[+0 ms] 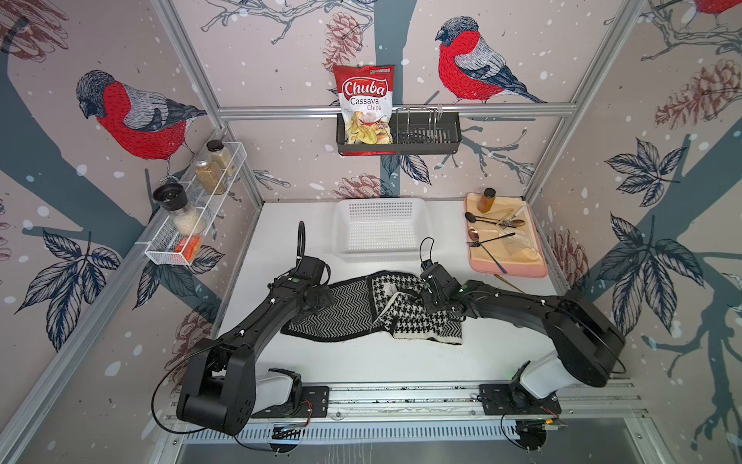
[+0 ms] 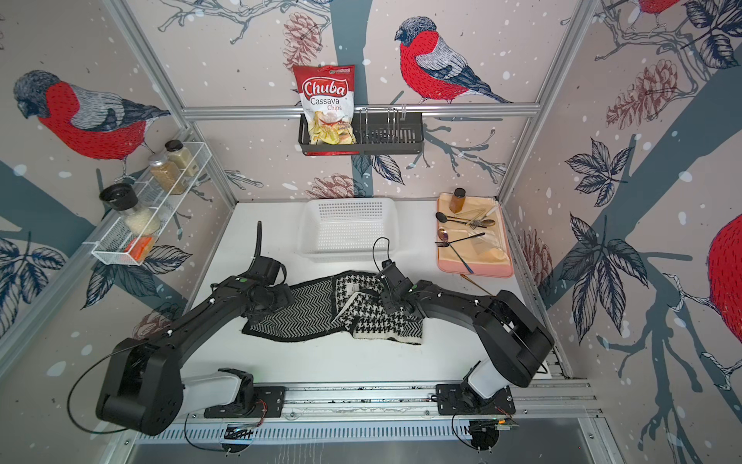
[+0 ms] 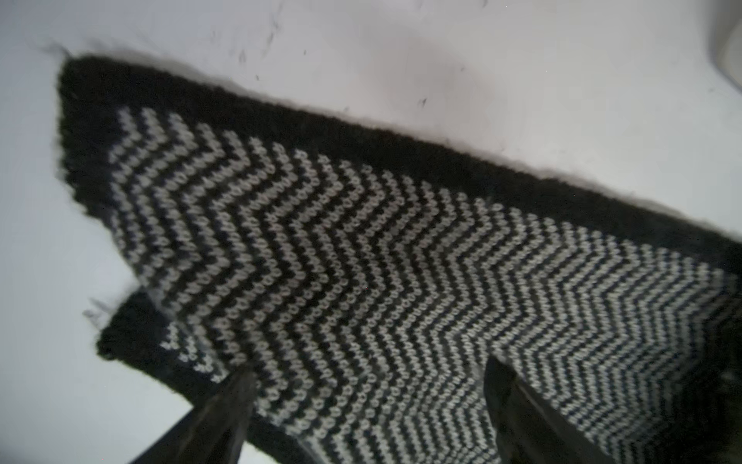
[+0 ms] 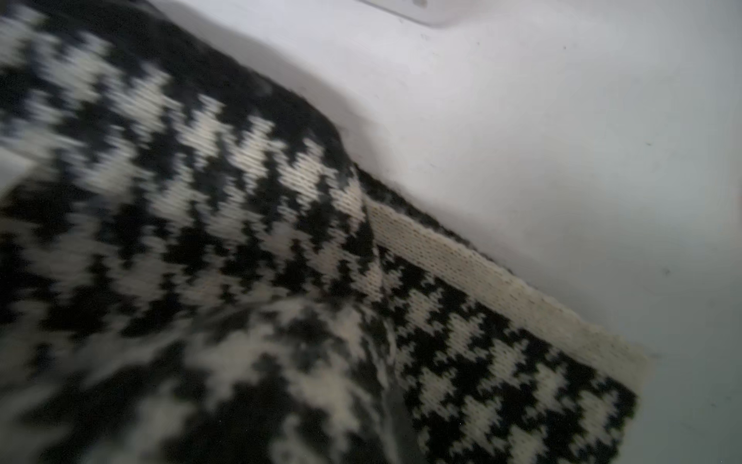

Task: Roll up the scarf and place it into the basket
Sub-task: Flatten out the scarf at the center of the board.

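Hanging over zigzag end of the scarf (image 1: 353, 313), left pincer (image 3: 369, 363) wide open | right pincer (image 1: 421, 300) clamped on houndstooth fold | scarf flat-ish on bench (image 1: 361, 361) | basket (image 1: 381, 209) at its 12 o'clock

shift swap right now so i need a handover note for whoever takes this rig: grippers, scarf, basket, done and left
Left gripper: open, over the herringbone end of the long black-and-white knitted scarf.
Right gripper: shut, apparently pinching a fold at the houndstooth end.
Scarf: loosely folded on the white table, not rolled.
White perforated plastic basket: beyond the scarf, empty.
Done: nothing finished.
Left: roll the scarf, then place it in the basket.
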### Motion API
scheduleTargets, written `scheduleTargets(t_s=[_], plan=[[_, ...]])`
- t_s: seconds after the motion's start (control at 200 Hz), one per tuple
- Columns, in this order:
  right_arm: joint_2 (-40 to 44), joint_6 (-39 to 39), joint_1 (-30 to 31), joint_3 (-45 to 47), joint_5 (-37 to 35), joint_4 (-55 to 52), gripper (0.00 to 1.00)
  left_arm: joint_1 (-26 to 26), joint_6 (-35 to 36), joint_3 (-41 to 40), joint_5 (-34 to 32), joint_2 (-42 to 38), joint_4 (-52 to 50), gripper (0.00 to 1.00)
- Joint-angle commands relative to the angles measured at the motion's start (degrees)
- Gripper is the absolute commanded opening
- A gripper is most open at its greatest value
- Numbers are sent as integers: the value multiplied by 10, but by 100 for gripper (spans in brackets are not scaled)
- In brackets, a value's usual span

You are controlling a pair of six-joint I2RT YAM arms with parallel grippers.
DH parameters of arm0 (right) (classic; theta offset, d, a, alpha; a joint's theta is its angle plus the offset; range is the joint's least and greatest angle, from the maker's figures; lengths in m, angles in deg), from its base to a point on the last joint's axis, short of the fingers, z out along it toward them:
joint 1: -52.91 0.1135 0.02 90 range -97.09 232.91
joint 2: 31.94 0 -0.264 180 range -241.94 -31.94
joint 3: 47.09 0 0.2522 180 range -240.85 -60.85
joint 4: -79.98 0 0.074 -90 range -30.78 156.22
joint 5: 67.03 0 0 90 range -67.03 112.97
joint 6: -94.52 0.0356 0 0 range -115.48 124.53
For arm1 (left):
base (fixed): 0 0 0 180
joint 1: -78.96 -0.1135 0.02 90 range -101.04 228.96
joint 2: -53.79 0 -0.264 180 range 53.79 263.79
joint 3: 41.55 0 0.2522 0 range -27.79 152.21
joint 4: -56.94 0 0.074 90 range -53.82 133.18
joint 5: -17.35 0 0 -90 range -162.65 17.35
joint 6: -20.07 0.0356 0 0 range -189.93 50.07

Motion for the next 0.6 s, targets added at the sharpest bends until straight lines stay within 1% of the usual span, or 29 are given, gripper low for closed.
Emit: scheduleTargets(t_s=[0.0,0.07,0.11,0.23,0.345,0.43,0.475,0.545,0.595], plan=[[-80,55,-25,-34,-73,-98,0,-1,-23,-10,7,-16,30,92],[-139,103,-40,-48,-115,-166,0,-1,-19,-3,2,-31,22,92],[-155,130,-44,-57,-129,-198,0,-1,-14,5,-8,-40,12,92],[-142,164,-24,-66,-148,-234,0,-1,8,40,-31,-53,-27,93],[-123,164,-18,-85,-157,-247,0,0,34,54,-6,-70,-56,95],[-124,165,-17,-99,-177,-267,0,24,13,52,8,-87,-81,95],[-118,165,-18,-101,-181,-266,0,40,-13,43,8,-96,-84,95],[-108,166,-20,-103,-179,-261,0,47,-40,8,5,-112,-55,94],[-99,162,-18,-100,-168,-249,0,45,-45,-14,6,-120,-14,94]])
